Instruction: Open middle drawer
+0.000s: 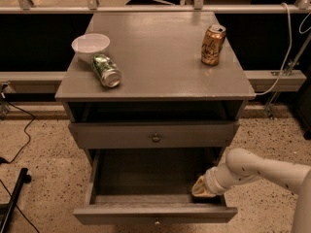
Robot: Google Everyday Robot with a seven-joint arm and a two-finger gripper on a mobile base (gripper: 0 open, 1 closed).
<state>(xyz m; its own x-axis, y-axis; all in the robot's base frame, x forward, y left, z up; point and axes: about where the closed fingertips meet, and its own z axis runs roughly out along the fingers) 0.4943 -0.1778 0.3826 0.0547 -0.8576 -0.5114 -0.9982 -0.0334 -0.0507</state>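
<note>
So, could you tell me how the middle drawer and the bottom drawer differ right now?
The middle drawer is pushed in, with only its front showing. The bottom drawer is pulled far out, so its inside is in view. The gripper reaches into the bottom drawer at its right side, near the front, while nothing touches the middle drawer. Both are grey, wide and flat-fronted.

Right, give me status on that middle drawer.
Pincer inside the middle drawer, right front corner. Drawer pulled well out. Nothing seen blocking it.
</note>
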